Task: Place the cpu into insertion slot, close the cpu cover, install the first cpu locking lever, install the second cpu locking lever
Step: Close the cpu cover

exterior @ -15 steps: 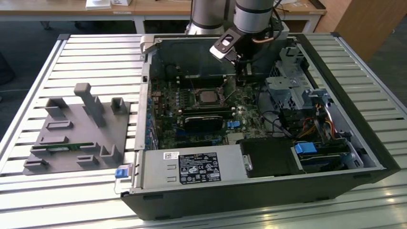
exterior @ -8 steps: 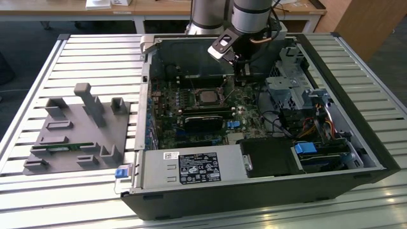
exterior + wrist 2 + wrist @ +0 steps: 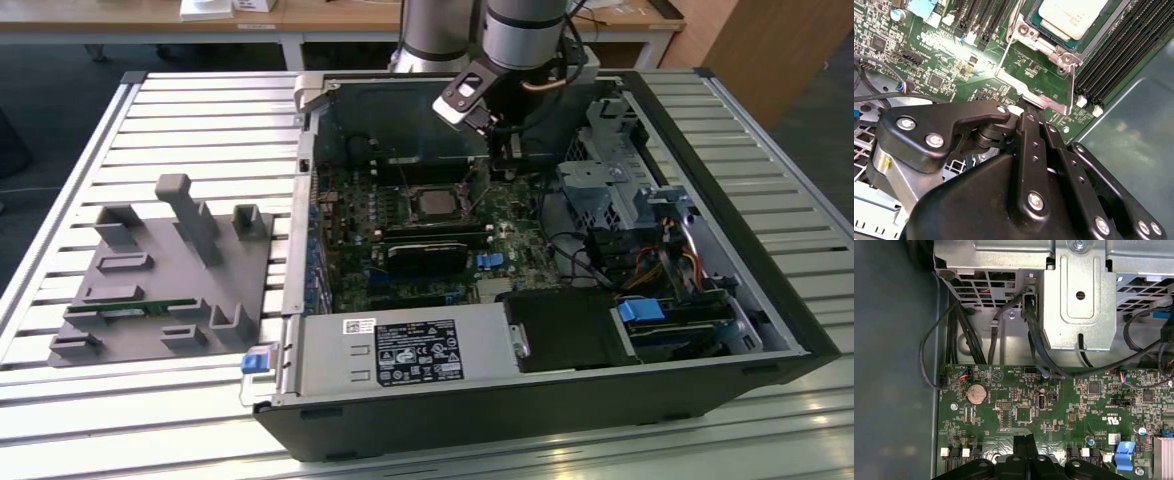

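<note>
The cpu [image 3: 438, 203], a square chip with a silver-grey top [image 3: 1069, 17], lies in the insertion slot [image 3: 1077, 44] on the green motherboard. The grey metal cpu cover [image 3: 1040, 44] stands open beside the chip. A thin wire locking lever [image 3: 1008, 47] runs along one side of the socket. My gripper [image 3: 501, 170] reaches down into the case, just to the exterior view's right of the socket. Its black fingers are shut together [image 3: 1029, 107], with the tips at the edge of the socket's metal plate. The shut tips also show over the board [image 3: 1026, 442].
The open case [image 3: 787, 300] walls in the board. A drive cage [image 3: 607, 185] with cables [image 3: 954, 340] stands at the exterior view's right, and a power supply [image 3: 400, 355] lies at the front. Black memory slots [image 3: 1124, 50] flank the socket. A grey fixture tray [image 3: 160, 280] sits on the table.
</note>
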You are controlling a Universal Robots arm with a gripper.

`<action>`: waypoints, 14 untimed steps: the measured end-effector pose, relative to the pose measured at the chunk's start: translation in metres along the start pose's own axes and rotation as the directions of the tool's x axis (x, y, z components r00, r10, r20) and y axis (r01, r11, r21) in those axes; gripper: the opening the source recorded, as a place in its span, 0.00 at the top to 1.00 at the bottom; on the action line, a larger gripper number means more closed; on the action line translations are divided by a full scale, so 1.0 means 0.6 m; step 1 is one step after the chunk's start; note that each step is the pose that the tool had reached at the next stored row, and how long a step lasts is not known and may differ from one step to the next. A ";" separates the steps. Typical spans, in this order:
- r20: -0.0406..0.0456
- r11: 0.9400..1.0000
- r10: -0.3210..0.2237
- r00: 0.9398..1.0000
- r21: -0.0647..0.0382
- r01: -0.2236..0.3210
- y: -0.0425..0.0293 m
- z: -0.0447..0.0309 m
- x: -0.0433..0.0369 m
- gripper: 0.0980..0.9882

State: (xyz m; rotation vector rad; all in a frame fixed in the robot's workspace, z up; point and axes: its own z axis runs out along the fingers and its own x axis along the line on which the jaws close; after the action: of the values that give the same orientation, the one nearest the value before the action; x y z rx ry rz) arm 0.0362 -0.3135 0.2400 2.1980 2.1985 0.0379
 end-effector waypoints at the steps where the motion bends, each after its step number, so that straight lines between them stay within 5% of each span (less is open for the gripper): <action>1: 0.000 1.000 0.000 1.000 0.000 0.000 -0.001 0.000 0.000 0.99; 14: 0.000 1.000 0.000 1.000 0.000 0.000 -0.012 0.001 0.000 0.99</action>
State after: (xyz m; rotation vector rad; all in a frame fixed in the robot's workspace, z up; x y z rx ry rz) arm 0.0293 -0.3135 0.2394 2.1980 2.1986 0.0378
